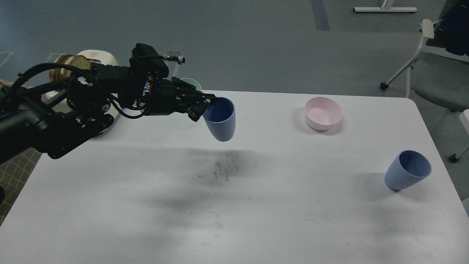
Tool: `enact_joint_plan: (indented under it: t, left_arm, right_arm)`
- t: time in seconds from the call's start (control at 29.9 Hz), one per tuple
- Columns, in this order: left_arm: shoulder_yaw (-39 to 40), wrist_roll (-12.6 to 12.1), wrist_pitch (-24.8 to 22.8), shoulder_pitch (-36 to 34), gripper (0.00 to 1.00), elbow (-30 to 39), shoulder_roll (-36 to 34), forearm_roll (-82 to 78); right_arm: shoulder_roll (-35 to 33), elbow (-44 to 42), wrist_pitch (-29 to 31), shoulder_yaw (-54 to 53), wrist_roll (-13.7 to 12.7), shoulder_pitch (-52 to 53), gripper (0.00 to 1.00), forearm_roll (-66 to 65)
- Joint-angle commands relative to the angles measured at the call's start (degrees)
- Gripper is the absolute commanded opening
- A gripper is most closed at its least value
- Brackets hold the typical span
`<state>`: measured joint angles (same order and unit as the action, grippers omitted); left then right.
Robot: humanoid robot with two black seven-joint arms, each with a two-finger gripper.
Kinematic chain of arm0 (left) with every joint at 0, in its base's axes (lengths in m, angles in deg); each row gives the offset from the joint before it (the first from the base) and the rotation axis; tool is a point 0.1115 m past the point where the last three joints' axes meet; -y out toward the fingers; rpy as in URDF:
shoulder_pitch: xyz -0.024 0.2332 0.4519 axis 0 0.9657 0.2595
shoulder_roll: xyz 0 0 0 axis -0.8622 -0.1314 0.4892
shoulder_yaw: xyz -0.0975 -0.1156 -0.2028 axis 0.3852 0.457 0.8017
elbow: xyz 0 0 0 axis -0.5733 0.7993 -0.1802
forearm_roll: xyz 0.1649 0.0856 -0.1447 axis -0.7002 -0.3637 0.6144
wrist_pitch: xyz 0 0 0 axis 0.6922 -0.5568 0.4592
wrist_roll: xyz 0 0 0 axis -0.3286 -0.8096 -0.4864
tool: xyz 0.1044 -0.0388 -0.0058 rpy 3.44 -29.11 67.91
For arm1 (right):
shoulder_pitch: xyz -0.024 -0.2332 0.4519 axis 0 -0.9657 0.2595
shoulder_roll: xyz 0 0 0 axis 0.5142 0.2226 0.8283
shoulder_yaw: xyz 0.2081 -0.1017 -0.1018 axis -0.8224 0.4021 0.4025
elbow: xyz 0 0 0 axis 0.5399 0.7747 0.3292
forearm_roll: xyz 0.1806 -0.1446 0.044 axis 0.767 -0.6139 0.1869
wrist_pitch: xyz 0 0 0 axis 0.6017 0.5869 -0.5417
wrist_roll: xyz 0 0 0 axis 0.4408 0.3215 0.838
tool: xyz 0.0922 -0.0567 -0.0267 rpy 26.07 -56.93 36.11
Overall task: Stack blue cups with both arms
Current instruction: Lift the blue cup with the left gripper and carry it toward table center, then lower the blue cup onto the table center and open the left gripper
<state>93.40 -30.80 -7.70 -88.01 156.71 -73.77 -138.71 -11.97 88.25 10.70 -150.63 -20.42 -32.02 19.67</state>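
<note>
My left gripper (206, 107) reaches in from the left and is shut on the near rim of a blue cup (221, 121). It holds the cup upright in the air above the white table (234, 205); the cup's shadow lies lower on the table. A second blue cup (407, 171) stands upright and free near the table's right edge. My right arm and gripper are out of view.
A pink bowl (324, 113) stands at the back right of the table. A green bowl (192, 84) is mostly hidden behind my left arm at the back. A white appliance (96, 57) stands at the back left. A chair (436, 73) stands past the right corner.
</note>
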Motion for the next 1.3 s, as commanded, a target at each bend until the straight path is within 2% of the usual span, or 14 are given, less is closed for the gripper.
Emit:
enact_joint_plan:
  t: [0.0, 0.2, 0.53, 0.74, 0.87, 0.94, 0.97, 1.0, 1.04, 1.2, 1.27]
  left_arm:
    - [-2.99, -0.50, 0.00, -0.61, 0.00, -2.19, 5.49, -2.32]
    - [-4.22, -0.50, 0.00, 0.53, 0.00, -2.54, 7.52, -8.68]
    - [-5.10, -0.68, 0.00, 0.89, 0.00, -5.53, 9.28, -8.68]
    - [-5.19, -2.61, -0.09, 1.77, 0.00, -5.71, 9.19, -8.68]
    - [-5.10, -2.70, 0.00, 2.12, 0.00, -5.62, 9.28, -8.68]
    - [-5.01, -2.70, 0.00, 2.03, 0.09, -5.53, 9.28, -8.68]
    - [-4.93, -2.70, 0.00, 1.94, 0.28, -5.45, 9.28, -8.68]
    - [-4.93, -2.70, 0.00, 1.94, 0.41, -5.36, 9.28, -8.68]
    - [-4.84, -2.70, 0.00, 1.94, 0.62, -5.27, 9.19, -8.68]
    - [-4.49, -2.70, 0.00, 1.94, 0.63, -5.09, 8.93, -8.68]
    - [-3.96, -2.35, 0.08, 1.94, 0.67, -5.09, 8.58, -8.68]
  right_arm:
    - [-0.98, -0.01, 0.00, -1.54, 0.00, -2.69, 1.00, 0.85]
    - [-0.98, -0.01, 0.00, -2.96, 0.00, -4.28, 1.00, 0.85]
    - [-0.45, 1.74, 0.00, -2.87, 0.00, -4.37, 1.00, 0.85]
    - [-0.37, 1.57, 0.00, -2.70, -0.01, -4.28, 1.00, 0.85]
    - [-0.80, 1.57, 0.00, -1.99, -0.09, -3.93, 1.00, 0.85]
    - [-0.89, 1.66, 0.00, -1.90, -0.18, -3.84, 1.00, 0.85]
    - [-0.89, 1.57, 0.00, -1.73, -0.27, -3.58, 1.00, 0.76]
    - [-0.98, 1.48, 0.00, -1.64, -0.27, -3.49, 1.00, 0.76]
    - [-0.98, 1.48, 0.00, -1.64, -0.36, -3.40, 1.00, 0.76]
    - [-1.07, 1.57, 0.00, -1.64, -0.36, -3.66, 1.00, 0.76]
    - [-1.07, 1.74, 0.00, -1.55, -0.53, -4.10, 1.00, 0.68]
